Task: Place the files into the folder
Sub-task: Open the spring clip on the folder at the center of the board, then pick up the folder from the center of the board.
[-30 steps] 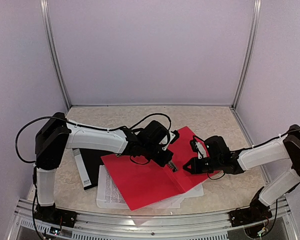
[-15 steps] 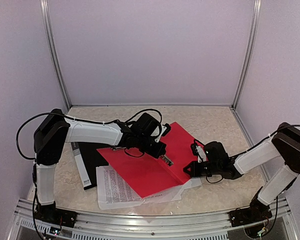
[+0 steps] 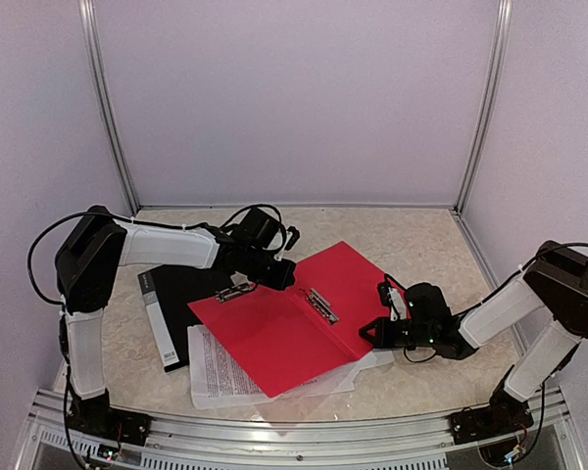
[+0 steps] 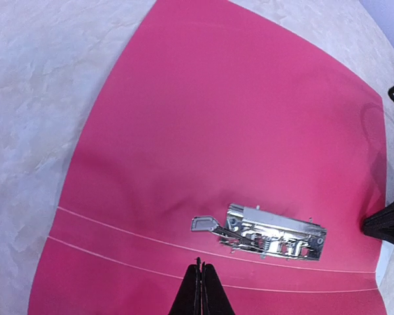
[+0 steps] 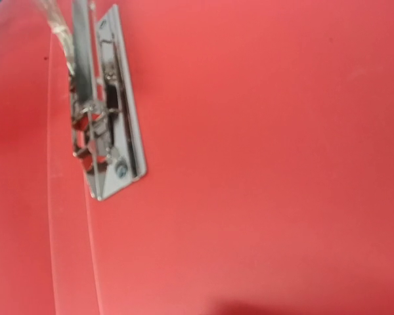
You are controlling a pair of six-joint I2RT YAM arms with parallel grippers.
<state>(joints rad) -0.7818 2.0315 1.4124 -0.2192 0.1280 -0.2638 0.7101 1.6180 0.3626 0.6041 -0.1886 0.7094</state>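
Three cameras on one open red plastic folder (image 3: 274,338)

The top camera looks down from high behind both arm bases, far enough back to take in the whole beige marbled table (image 3: 426,245). The left wrist camera looks past the left gripper (image 4: 200,279) at its bottom edge and down onto the folder from moderately near. The right wrist camera sits so close that red fills the frame. All three views share the folder's silver metal spring clip (image 3: 321,305).
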